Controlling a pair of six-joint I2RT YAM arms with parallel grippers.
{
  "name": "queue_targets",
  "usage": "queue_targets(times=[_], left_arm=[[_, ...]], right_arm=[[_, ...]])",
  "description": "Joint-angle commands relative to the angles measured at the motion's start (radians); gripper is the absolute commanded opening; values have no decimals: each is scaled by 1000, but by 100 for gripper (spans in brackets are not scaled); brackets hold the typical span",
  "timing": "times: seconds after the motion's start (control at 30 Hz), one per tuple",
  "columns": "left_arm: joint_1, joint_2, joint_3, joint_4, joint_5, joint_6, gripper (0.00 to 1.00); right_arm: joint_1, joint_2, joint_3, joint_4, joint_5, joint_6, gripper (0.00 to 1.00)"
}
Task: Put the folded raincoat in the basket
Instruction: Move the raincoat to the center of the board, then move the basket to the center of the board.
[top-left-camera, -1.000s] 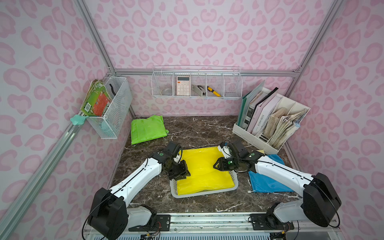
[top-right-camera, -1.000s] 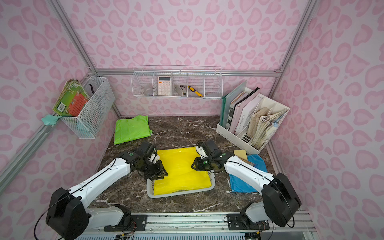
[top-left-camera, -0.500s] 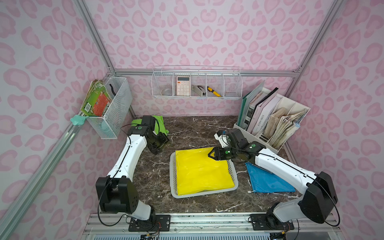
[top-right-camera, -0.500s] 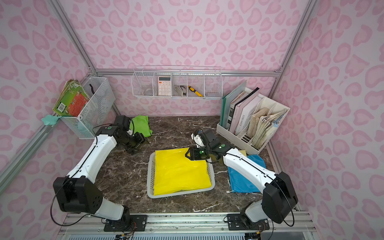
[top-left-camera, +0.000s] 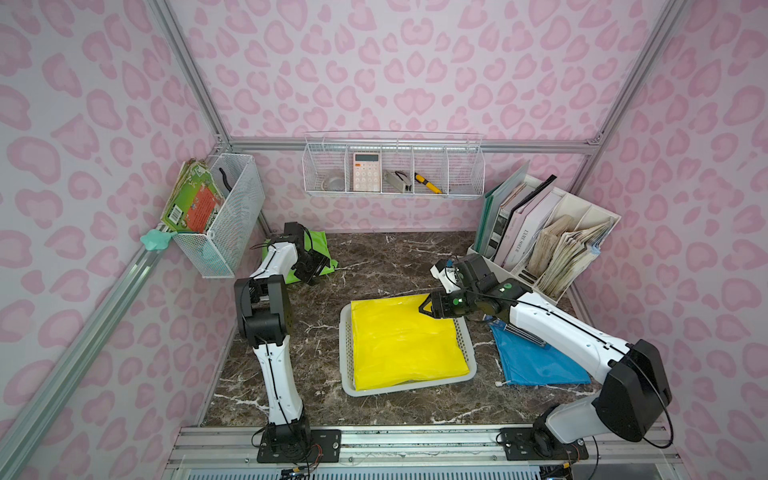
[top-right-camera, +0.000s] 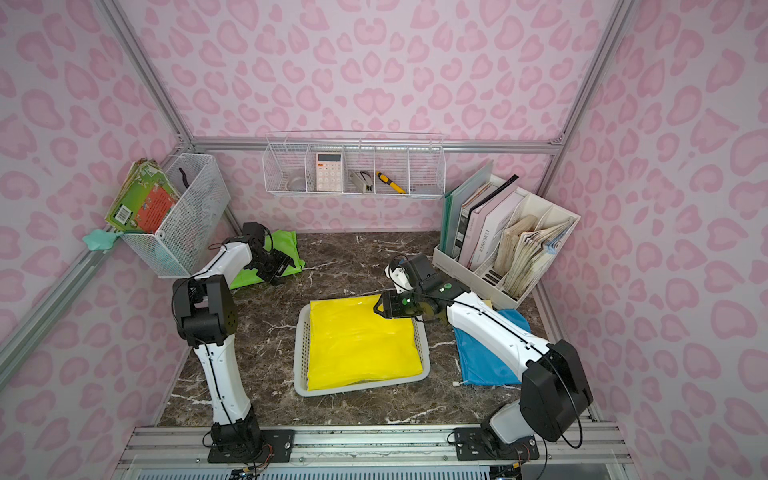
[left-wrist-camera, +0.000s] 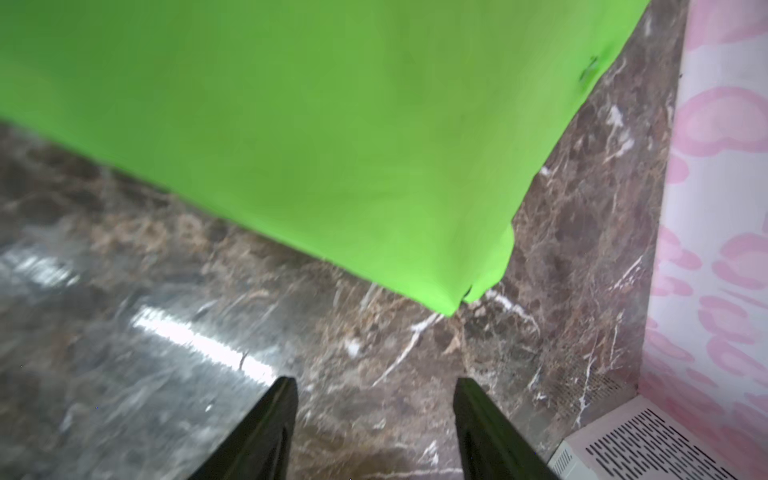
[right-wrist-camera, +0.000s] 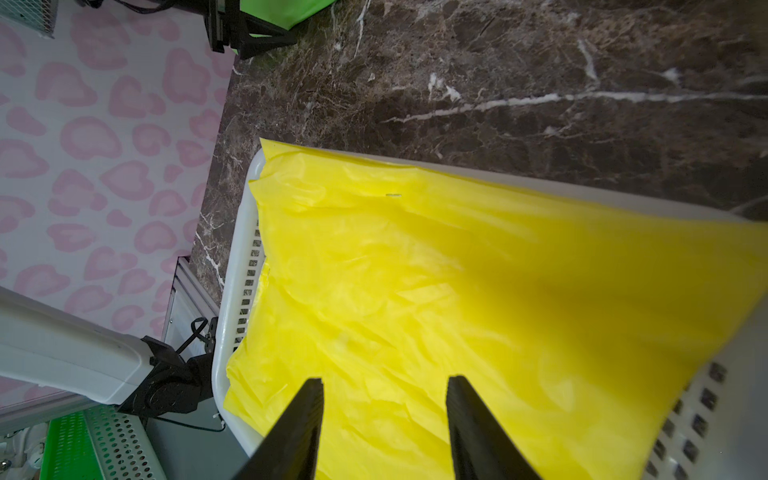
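Observation:
The yellow folded raincoat (top-left-camera: 403, 345) (top-right-camera: 361, 345) (right-wrist-camera: 457, 291) lies flat in the low white basket (top-left-camera: 345, 353) (top-right-camera: 300, 357) (right-wrist-camera: 232, 299) at mid table, and its far edge rides over the rim. My right gripper (top-left-camera: 422, 309) (top-right-camera: 376, 309) (right-wrist-camera: 384, 379) hovers open over the raincoat's far right corner, with nothing between its fingers. My left gripper (top-left-camera: 318, 272) (top-right-camera: 278, 270) (left-wrist-camera: 376, 380) is open and empty at the back left. It is low over the marble, beside a green folded raincoat (top-left-camera: 318, 245) (top-right-camera: 286, 245) (left-wrist-camera: 332, 124).
A blue folded raincoat (top-left-camera: 536, 361) (top-right-camera: 482, 357) lies right of the basket, partly under my right arm. A white file holder (top-left-camera: 548, 232) stands at the back right. A wire rack (top-left-camera: 395, 174) hangs on the back wall and a mesh bin (top-left-camera: 232, 216) on the left wall.
Both grippers have let go of the yellow raincoat, which now rests in the basket. My left arm has swung back left to the green raincoat. My right gripper has drawn back to the far corner.

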Motion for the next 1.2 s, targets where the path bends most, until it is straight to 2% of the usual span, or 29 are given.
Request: queue_targets(times=[0.0,0.17,0.37,0.47,0.63,0.73,0.83,1.0,1.17], left_arm=[[2,28,34,46,-34,-32,66],[2,72,21,95,-33,-85,63],[0,69,-67,169,-65,-125,58],[1,83,-68,177,-79,-127,46],[2,73,-74,193,-110,-130,14],[1,42,-107,207,-106,-136,2],[0,-40,-216,245,-89,-154,0],[-17,-278,-532,317,-75,-203,0],[-120,-537,-842,327,-84,-242,0]], right_arm=[[-14,13,6,-15,-25,-31,51],[-32,43,25,-26,-42,-52,51],[-44,60,32,-32,-46,-69,51],[-48,59,25,-32,-46,-72,51],[-57,43,2,-32,-44,-72,51],[-60,29,-21,-19,-46,-63,51],[-61,19,-36,-8,-51,-55,51],[-60,0,-43,-7,-56,-51,51],[-62,-45,-58,-4,-52,-49,51]])
